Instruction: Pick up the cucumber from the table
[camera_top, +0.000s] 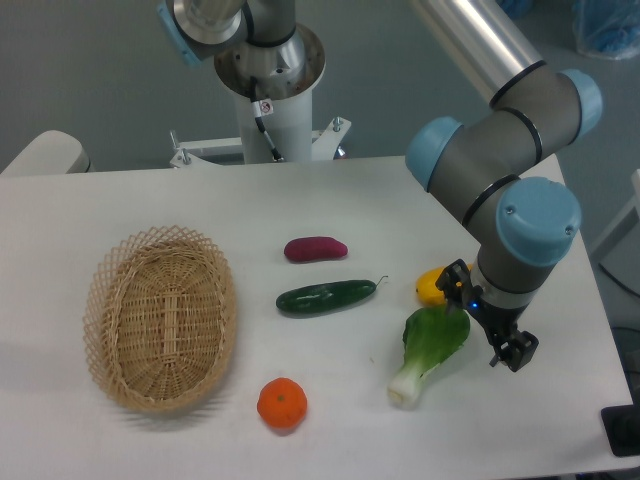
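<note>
Round orange (282, 403) fronts glossy sausage-shaped cucumber (326, 297) on white table (150, 200).

There is one fixed view, from high on the side opposite the arm's base (268, 95), looking down at middle distance. It covers most of the table (330, 205). The pincer (492, 330) sits low right; everything else lies left of it.

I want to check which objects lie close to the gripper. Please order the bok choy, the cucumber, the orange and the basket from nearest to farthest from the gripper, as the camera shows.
From the gripper, at the right of the table:
1. Bok choy, just beside it.
2. Cucumber, mid-table.
3. Orange, front centre.
4. Basket, far left.
</note>
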